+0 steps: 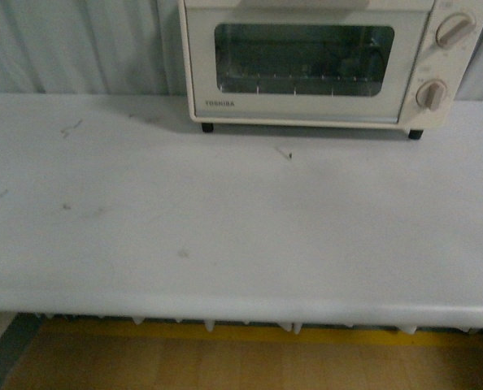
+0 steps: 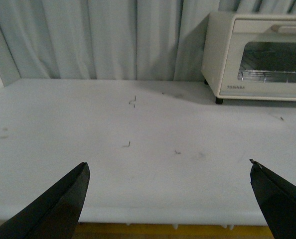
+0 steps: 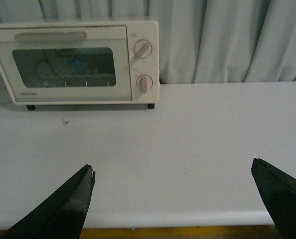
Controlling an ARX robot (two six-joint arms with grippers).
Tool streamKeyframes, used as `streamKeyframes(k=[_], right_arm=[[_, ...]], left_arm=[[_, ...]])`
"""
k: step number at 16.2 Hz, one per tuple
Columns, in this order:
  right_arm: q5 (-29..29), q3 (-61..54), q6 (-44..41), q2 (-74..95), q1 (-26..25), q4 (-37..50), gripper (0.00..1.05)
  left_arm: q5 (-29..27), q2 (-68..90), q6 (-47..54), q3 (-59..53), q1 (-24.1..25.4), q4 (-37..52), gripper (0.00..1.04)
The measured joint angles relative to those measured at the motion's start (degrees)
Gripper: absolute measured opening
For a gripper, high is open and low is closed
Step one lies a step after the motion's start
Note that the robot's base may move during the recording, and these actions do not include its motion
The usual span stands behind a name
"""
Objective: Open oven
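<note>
Front view. The oven [image 1: 306, 65] sits at the far edge of the surface [image 1: 225, 219], right of centre, with its top cut off by the frame. Its door [image 1: 306, 110] is shut. The dark window [image 1: 304, 59] shows a wire rack [image 1: 294, 81] inside. There are two round knobs, upper [image 1: 454, 29] and lower [image 1: 431, 94], on the oven's right side. The pale surface between the oven and the near edge carries only scuffs and small dark marks [image 1: 284, 152]. A grey curtain [image 1: 71, 45] hangs behind. Below the near edge are a yellow strip [image 1: 225, 333] and a wooden floor [image 1: 225, 366]. Neither arm shows here.

Left wrist view. The left end effector [image 2: 168, 163] is released. Its dark fingers [image 2: 63, 204] are spread wide, with nothing between them, over the near edge of the surface. The oven stands well apart from it at the far side, against the curtain. The beige bar handle [image 2: 290, 29] runs along the top of the door. Only a few small flecks [image 2: 133, 102] lie on the surface in between.

Right wrist view. The right end effector [image 3: 173, 164] is also released. Its fingers [image 3: 282, 194] are wide apart and grasp nothing, low over the near edge. The oven is far off across the bare surface. The door is closed with the handle up against the body, and both knobs are in plain sight. One tiny mark [image 3: 65, 121] lies just in front of the oven.
</note>
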Motion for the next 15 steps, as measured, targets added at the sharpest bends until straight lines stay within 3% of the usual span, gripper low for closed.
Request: streamKeyframes(k=[15], right_arm=[[0.00,0.00,0.02,0.00,0.00,-0.04,0.98]], left_arm=[[0.02,0.00,0.07,0.02,0.00,0.02,0.98]])
